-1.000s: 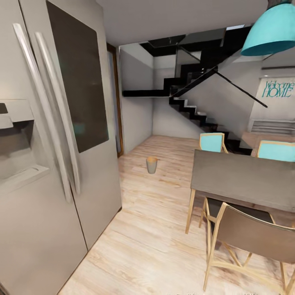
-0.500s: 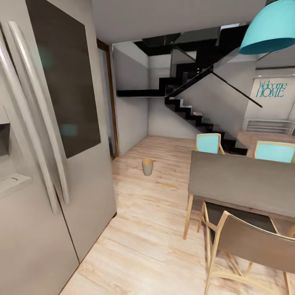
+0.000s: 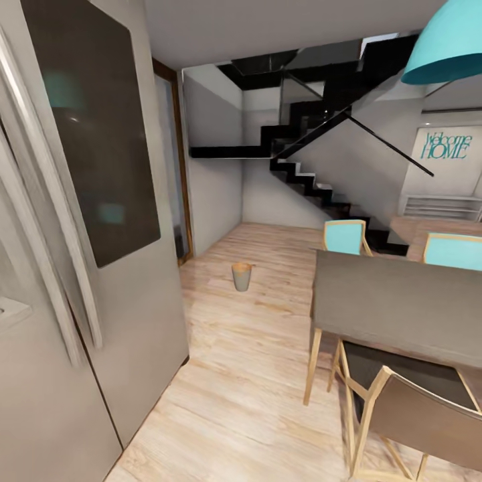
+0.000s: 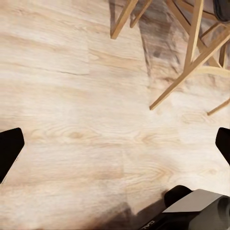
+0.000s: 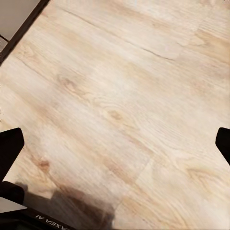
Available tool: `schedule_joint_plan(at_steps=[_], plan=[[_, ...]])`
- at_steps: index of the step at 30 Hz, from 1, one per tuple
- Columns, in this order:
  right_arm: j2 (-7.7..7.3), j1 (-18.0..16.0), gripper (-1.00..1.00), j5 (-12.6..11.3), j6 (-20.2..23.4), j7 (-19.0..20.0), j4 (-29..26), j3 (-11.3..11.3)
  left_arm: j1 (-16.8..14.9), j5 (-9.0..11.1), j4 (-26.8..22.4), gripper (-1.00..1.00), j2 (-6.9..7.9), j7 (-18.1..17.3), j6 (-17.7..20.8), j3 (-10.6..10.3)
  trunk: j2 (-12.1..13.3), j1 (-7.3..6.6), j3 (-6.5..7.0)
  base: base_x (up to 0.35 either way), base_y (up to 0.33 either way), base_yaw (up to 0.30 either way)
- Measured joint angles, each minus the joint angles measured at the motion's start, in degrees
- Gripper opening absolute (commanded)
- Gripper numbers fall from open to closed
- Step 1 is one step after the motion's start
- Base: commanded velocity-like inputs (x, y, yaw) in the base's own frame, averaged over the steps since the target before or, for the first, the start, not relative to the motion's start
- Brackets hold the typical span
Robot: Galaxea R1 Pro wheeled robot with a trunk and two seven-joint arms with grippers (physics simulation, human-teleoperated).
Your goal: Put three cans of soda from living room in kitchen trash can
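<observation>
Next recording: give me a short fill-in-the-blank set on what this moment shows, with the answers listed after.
1. The trash can stands upright on the wood ____, ahead of the robot.
2. The grey refrigerator is at the head view's ____ side.
3. The pendant lamp above the dining table is coloured ____.
4. In the left wrist view, the left gripper has its jaws spread ____, with nothing between them.

Missing words: floor; left; turquoise; open

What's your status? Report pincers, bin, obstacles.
Both pincers open, empty: left pincer, right pincer. Trash can upright on floor ahead. Fridge close left, dining table right; lane between open.
</observation>
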Motion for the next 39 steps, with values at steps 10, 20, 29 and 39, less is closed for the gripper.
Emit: schedule_joint_plan(at_steps=[10,20,29,39], plan=[[0.0,0.0,1.0,0.0,0.0,0.0,0.0,0.0,0.0,0.0,0.0,1.0,0.0,0.0,0.0,0.0,0.0,0.0,0.0,0.151,0.142,0.0],[0.0,0.0,1.0,0.0,0.0,0.0,0.0,0.0,0.0,0.0,0.0,1.0,0.0,0.0,0.0,0.0,0.0,0.0,0.0,0.025,0.009,-0.154],[0.0,0.0,1.0,0.0,0.0,0.0,0.0,0.0,0.0,0.0,0.0,1.0,0.0,0.0,0.0,0.0,0.0,0.0,0.0,0.0,0.0,-0.261],[0.0,0.0,1.0,0.0,0.0,0.0,0.0,0.0,0.0,0.0,0.0,1.0,0.0,0.0,0.0,0.0,0.0,0.0,0.0,0.0,0.0,-0.263]])
